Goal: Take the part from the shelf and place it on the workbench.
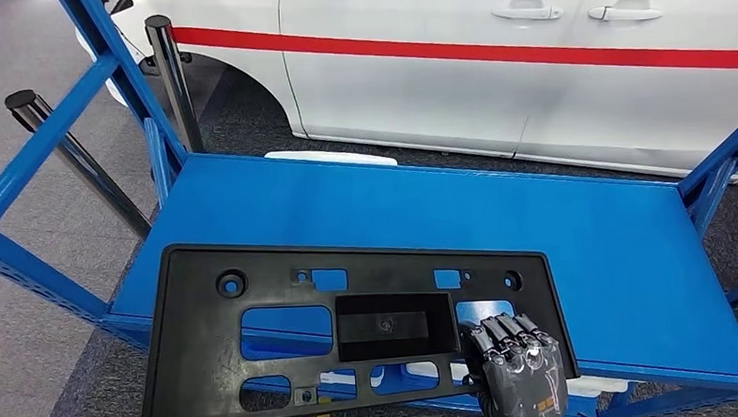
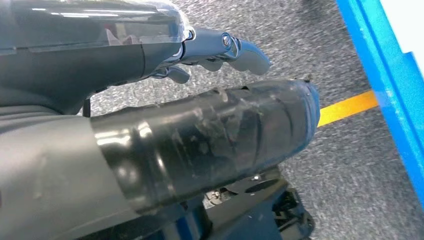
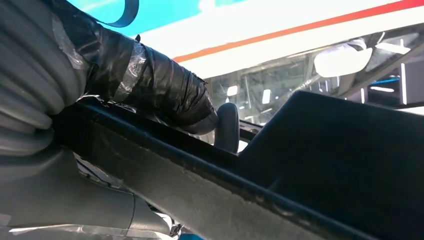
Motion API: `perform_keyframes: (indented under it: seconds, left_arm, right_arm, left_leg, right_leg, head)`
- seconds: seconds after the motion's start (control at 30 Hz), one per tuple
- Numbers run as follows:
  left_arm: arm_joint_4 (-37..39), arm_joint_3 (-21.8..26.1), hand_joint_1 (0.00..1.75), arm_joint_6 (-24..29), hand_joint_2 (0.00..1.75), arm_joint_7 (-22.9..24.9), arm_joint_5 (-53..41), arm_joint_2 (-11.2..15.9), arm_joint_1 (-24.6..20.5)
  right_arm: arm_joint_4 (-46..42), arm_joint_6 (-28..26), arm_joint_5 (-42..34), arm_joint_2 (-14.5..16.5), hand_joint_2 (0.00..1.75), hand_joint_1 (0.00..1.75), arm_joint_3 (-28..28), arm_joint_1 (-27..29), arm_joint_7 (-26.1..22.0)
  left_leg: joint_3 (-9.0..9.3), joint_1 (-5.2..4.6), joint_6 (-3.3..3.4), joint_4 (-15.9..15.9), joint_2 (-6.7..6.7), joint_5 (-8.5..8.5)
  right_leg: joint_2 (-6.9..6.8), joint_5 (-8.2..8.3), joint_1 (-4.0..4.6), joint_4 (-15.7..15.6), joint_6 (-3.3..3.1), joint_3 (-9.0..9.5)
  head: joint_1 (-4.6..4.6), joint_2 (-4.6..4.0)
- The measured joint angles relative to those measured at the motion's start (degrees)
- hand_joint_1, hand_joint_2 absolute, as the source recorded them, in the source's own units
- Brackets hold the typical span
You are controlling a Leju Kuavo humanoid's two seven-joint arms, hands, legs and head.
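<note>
The part is a wide black plastic panel with several cutouts and a rectangular recess in its middle. It is held up in the air, tilted, in front of the near edge of the blue bench top. My right hand grips the panel at its near right corner, fingers on top. In the right wrist view the taped thumb of that hand presses on the panel's dark rim. My left hand hangs over the grey floor, fingers stretched out, holding nothing.
A white car with a red stripe stands just behind the bench. Blue frame beams rise at the left and the right. Two black posts stand at the far left. A yellow floor line runs beside a blue beam.
</note>
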Motion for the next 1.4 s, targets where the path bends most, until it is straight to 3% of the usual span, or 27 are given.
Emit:
perform_keyframes:
  seconds: [0.03,0.07,0.1,0.17,0.2,0.33,0.4,0.47,0.5,0.53,0.57,0.67,0.73,0.8,0.87,0.97,1.0,1.03,1.07,1.13,1.2,1.23,1.33,1.4]
  left_arm:
    - [0.00,0.02,0.00,0.11,0.00,0.11,0.09,-0.01,0.04]
    - [0.00,0.04,0.00,0.21,0.00,0.19,0.16,-0.03,0.04]
    - [0.00,0.06,0.00,0.27,0.00,0.21,0.20,-0.06,0.03]
    - [0.00,0.09,0.00,0.37,0.00,0.26,0.23,-0.12,-0.01]
    - [0.00,0.10,0.00,0.44,0.00,0.31,0.25,-0.14,-0.01]
    - [0.00,0.16,0.00,0.65,0.00,0.50,0.29,-0.14,0.01]
    - [0.00,0.17,0.00,0.66,0.00,0.52,0.31,-0.15,-0.03]
    - [0.00,0.18,0.00,0.66,0.00,0.55,0.30,-0.16,0.00]
    - [0.00,0.18,0.00,0.66,0.00,0.56,0.30,-0.16,0.03]
    - [0.00,0.18,0.00,0.66,0.00,0.57,0.30,-0.16,0.06]
    - [0.00,0.18,0.00,0.66,0.00,0.58,0.31,-0.16,0.07]
    - [0.00,0.17,0.00,0.75,0.00,0.58,0.31,-0.14,-0.10]
    - [0.00,0.17,0.00,0.81,0.00,0.60,0.31,-0.14,-0.19]
    - [0.00,0.17,0.00,0.83,0.00,0.65,0.33,-0.16,-0.13]
    - [0.00,0.17,0.00,0.83,0.00,0.73,0.36,-0.22,-0.14]
    - [0.00,0.18,0.00,0.83,0.00,0.75,0.37,-0.28,-0.27]
    - [0.00,0.18,0.00,0.83,0.00,0.75,0.37,-0.30,-0.24]
    - [0.00,0.18,0.00,0.83,0.00,0.75,0.37,-0.31,-0.21]
    - [0.00,0.18,0.00,0.83,0.00,0.75,0.37,-0.32,-0.19]
    - [0.00,0.18,0.00,0.83,0.00,0.75,0.37,-0.34,-0.21]
    - [0.00,0.18,0.00,0.83,0.00,0.74,0.38,-0.37,-0.25]
    - [0.00,0.18,0.00,0.83,0.00,0.73,0.39,-0.38,-0.26]
    - [0.00,0.18,0.00,0.84,0.00,0.73,0.41,-0.38,-0.18]
    - [0.00,0.18,0.00,0.85,0.00,0.74,0.43,-0.38,-0.13]
  right_arm:
    - [0.15,0.00,-0.11,0.00,1.75,1.73,0.04,0.00,0.03]
    - [0.26,0.00,-0.19,0.00,1.75,1.73,0.11,-0.01,0.03]
    - [0.32,0.00,-0.22,0.00,1.75,1.73,0.17,-0.03,0.03]
    - [0.40,-0.01,-0.26,0.01,1.75,1.74,0.28,-0.13,0.04]
    - [0.46,-0.02,-0.27,0.02,1.75,1.74,0.32,-0.15,0.06]
    - [0.72,-0.02,-0.43,0.07,1.75,1.73,0.44,-0.20,0.27]
    - [0.73,-0.02,-0.44,0.10,1.75,1.73,0.57,-0.32,0.31]
    - [0.78,-0.02,-0.50,0.12,1.75,1.73,0.78,-0.37,0.32]
    - [0.83,-0.02,-0.55,0.12,1.75,1.74,0.87,-0.37,0.33]
    - [0.89,-0.02,-0.59,0.13,1.75,1.74,0.92,-0.38,0.33]
    - [0.93,-0.02,-0.62,0.13,1.75,1.73,0.97,-0.39,0.33]
    - [0.98,-0.02,-0.84,0.13,1.75,1.72,1.07,-0.51,0.34]
    - [0.99,-0.02,-1.04,0.13,1.75,1.74,1.11,-0.67,0.36]
    - [1.01,-0.02,-1.16,0.13,1.75,1.75,1.17,-0.81,0.34]
    - [1.04,-0.02,-1.21,0.13,1.75,1.74,1.21,-0.87,0.33]
    - [1.15,-0.02,-1.26,0.11,1.75,1.73,1.21,-1.00,0.33]
    - [1.23,-0.02,-1.27,0.11,1.75,1.73,1.21,-1.00,0.33]
    - [1.31,-0.02,-1.27,0.11,1.75,1.73,1.21,-1.00,0.33]
    - [1.38,-0.02,-1.27,0.11,1.75,1.72,1.21,-1.01,0.33]
    - [1.41,-0.02,-1.27,0.11,1.75,1.72,1.21,-1.10,0.33]
    - [1.43,-0.03,-1.27,0.11,1.75,1.73,1.21,-1.27,0.31]
    - [1.44,-0.03,-1.28,0.11,1.75,1.73,1.22,-1.34,0.30]
    - [1.49,-0.04,-1.34,0.11,1.75,1.74,1.22,-1.49,0.29]
    - [1.50,-0.04,-1.39,0.11,1.75,1.75,1.23,-1.59,0.28]
  left_leg:
    - [0.00,0.01,-0.04,0.06,0.00,-0.03]
    - [0.02,0.04,-0.12,0.19,-0.03,-0.08]
    - [0.04,0.07,-0.29,0.42,-0.09,-0.21]
    - [-0.20,-0.12,-0.83,1.14,-0.23,-0.56]
    - [-0.39,-0.24,-1.14,1.46,-0.27,-0.66]
    - [-1.02,-0.13,-2.25,2.32,-0.22,-1.30]
    - [-2.67,0.05,-2.80,6.50,-0.17,-4.56]
    - [-5.51,0.13,-3.14,13.84,-0.16,-8.63]
    - [-6.42,0.15,-3.19,16.56,-0.16,-9.68]
    - [-6.40,0.14,-3.13,17.39,-0.16,-9.68]
    - [-5.27,0.13,-2.97,16.00,-0.16,-8.68]
    - [1.51,-0.17,-1.99,4.33,-0.18,-4.32]
    - [3.09,-0.51,-1.55,0.85,-0.21,-3.56]
    - [2.83,-0.56,-1.21,0.60,-0.19,-2.89]
    - [2.49,-0.31,-0.55,0.02,0.05,-1.77]
    - [0.83,-0.22,0.28,-0.07,0.40,-0.30]
    - [0.17,-0.25,0.28,0.09,0.47,0.05]
    - [-0.49,-0.25,0.21,0.32,0.52,0.37]
    - [-1.13,-0.23,0.10,0.60,0.55,0.63]
    - [-2.25,-0.16,-0.23,1.37,0.55,0.98]
    - [-3.08,-0.28,-0.77,2.13,0.50,1.31]
    - [-3.33,-0.34,-1.11,2.35,0.48,1.56]
    - [-3.87,-0.33,-2.30,2.46,0.37,2.08]
    - [-5.02,-0.18,-2.96,4.67,0.29,-0.87]
  right_leg:
    - [-0.01,0.60,-0.09,0.27,0.11,-0.09]
    - [-0.01,2.21,-0.21,-1.78,0.17,0.96]
    - [-0.02,4.34,-0.35,-5.55,0.19,2.85]
    - [0.02,6.80,-0.36,-12.32,-0.04,6.16]
    - [0.06,7.11,-0.30,-13.98,-0.27,6.85]
    - [0.11,7.46,-0.16,-14.63,-1.69,6.64]
    - [-0.08,7.86,-0.29,-14.87,-2.43,6.40]
    - [-0.23,8.16,-0.14,-14.84,-2.85,5.87]
    - [-0.28,8.32,-0.04,-14.79,-2.96,5.60]
    - [-0.31,8.48,0.06,-14.73,-3.01,5.35]
    - [-0.30,8.64,0.14,-14.65,-2.99,5.15]
    - [-0.27,9.09,0.34,-14.43,-2.60,4.83]
    - [-0.30,9.54,0.38,-14.42,-1.97,4.67]
    - [-0.30,10.04,0.38,-14.57,-1.20,4.58]
    - [-0.16,8.61,0.30,-13.52,-0.61,4.04]
    - [-0.06,1.34,0.06,-4.73,0.08,1.19]
    - [-0.07,-0.28,0.01,-1.48,0.31,0.43]
    - [-0.07,-0.69,-0.04,0.29,0.50,0.41]
    - [-0.07,-0.01,-0.12,0.07,0.64,1.41]
    - [-0.08,2.73,-0.39,-6.31,0.73,6.22]
    - [0.00,3.98,-0.25,-12.95,0.27,10.34]
    - [0.06,3.95,-0.08,-14.44,-0.09,11.02]
    - [0.02,4.76,0.04,-14.87,-1.61,10.15]
    - [-0.18,5.86,-0.20,-15.10,-2.74,9.03]
  head:
    - [0.00,0.00]
    - [0.01,0.00]
    - [0.01,0.00]
    - [-0.01,0.00]
    - [-0.03,0.00]
    - [-0.08,0.00]
    - [-0.09,0.00]
    - [-0.10,0.00]
    - [-0.09,0.00]
    - [-0.09,0.00]
    - [-0.09,0.00]
    - [-0.08,0.00]
    - [-0.08,0.00]
    - [-0.07,0.00]
    - [-0.02,0.00]
    - [0.08,0.00]
    - [0.07,0.00]
    - [0.08,0.00]
    - [0.07,0.00]
    - [0.07,0.00]
    - [0.05,0.00]
    - [0.03,0.00]
    - [0.01,0.00]
    - [-0.01,0.00]
